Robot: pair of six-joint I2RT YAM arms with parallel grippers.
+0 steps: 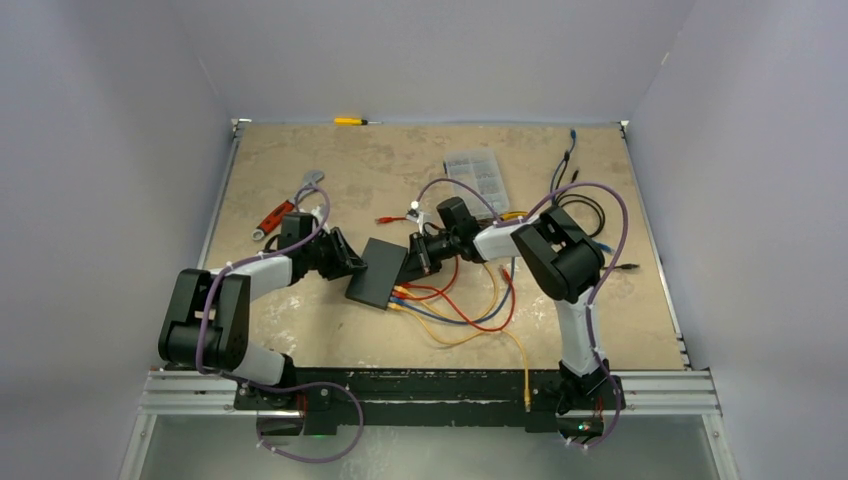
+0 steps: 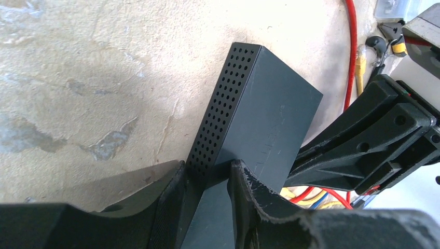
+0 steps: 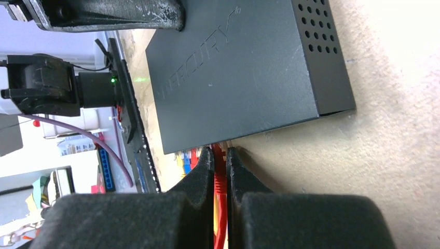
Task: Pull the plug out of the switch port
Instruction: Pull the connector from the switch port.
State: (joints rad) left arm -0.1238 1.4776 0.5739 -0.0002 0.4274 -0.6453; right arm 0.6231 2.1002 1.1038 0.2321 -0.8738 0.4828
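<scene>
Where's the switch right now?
Top view: the switch lies centre, between both grippers. The left gripper clamps its left side and the right gripper pinches the red plug at its port edge.

Top camera looks down from behind; both wrist cameras closely face the switch [image 2: 259, 119].

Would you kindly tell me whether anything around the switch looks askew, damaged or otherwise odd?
Nothing is spilled or broken. The switch lies skewed to the edges of the table, its top faintly scratched, and red, blue and yellow cables sprawl tangled beside it. The fingers of the left claw look scuffed and chipped.
</scene>
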